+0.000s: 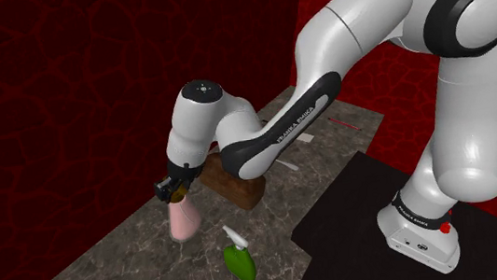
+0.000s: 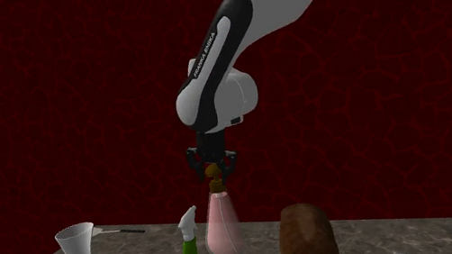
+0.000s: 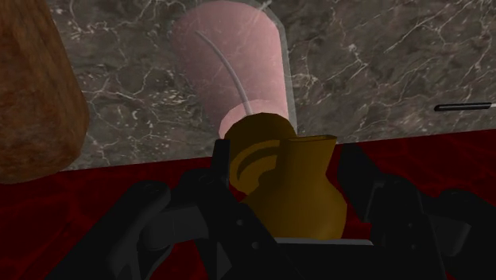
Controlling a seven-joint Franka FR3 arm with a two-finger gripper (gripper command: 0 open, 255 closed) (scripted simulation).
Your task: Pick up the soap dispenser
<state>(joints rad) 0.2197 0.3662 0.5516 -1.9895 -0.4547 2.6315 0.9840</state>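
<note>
The soap dispenser (image 1: pixel 184 221) has a pink, see-through body and a golden-brown pump head; it stands upright on the grey marble counter (image 1: pixel 100 275). My black gripper (image 1: pixel 175 189) comes down from above and is shut on the pump head. In the second exterior view the gripper (image 2: pixel 213 171) clasps the top of the dispenser (image 2: pixel 221 229), whose base looks level with the counter. In the wrist view the pump head (image 3: pixel 286 187) sits between my fingers, with the pink body (image 3: pixel 238 71) beyond it.
A green spray bottle (image 1: pixel 240 263) stands close to the dispenser, nearer the counter's front edge. A brown loaf (image 1: pixel 237 184) lies just behind the arm's wrist. A white measuring cup (image 2: pixel 78 250) stands at the second exterior view's left. Dark red walls surround the counter.
</note>
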